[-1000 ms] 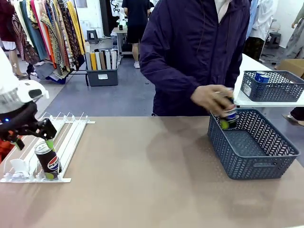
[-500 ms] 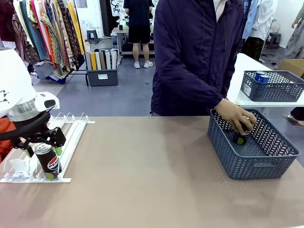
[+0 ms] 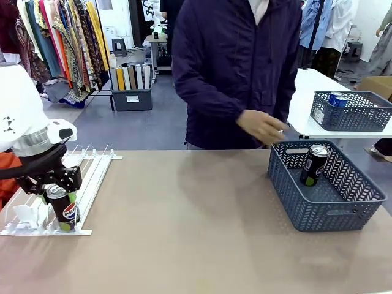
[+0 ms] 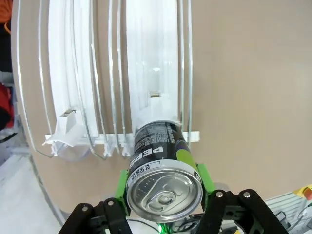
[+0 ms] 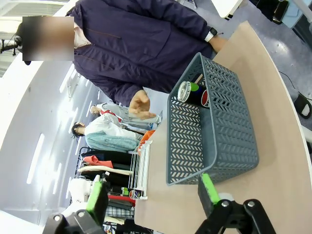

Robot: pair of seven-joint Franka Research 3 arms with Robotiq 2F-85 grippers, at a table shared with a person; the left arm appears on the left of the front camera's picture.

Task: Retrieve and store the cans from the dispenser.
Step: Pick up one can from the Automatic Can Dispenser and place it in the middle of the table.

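Note:
A black Pepsi can point(image 3: 66, 213) stands at the near end of the white dispenser point(image 3: 92, 174) on the table's left. My left gripper point(image 3: 59, 191) comes down over its top. In the left wrist view the green pads point(image 4: 122, 187) press both sides of the can point(image 4: 163, 161), with the dispenser's rails point(image 4: 151, 58) beyond. A second black can point(image 3: 314, 164) leans inside the grey basket point(image 3: 343, 211) at the right. My right gripper point(image 5: 153, 192) is open and holds nothing, short of the basket point(image 5: 229, 136) with that can point(image 5: 192, 93) in it.
Across the table a person in a dark jacket holds a hand point(image 3: 262, 125) in the air beside the basket. On a white side table at the back right, another grey basket point(image 3: 352, 113) holds a blue can point(image 3: 335, 98). The tabletop point(image 3: 184, 220) lies bare in the middle.
My left gripper has come down over the can in the dispenser and closed on it. The person set a can into the basket and drew the hand back.

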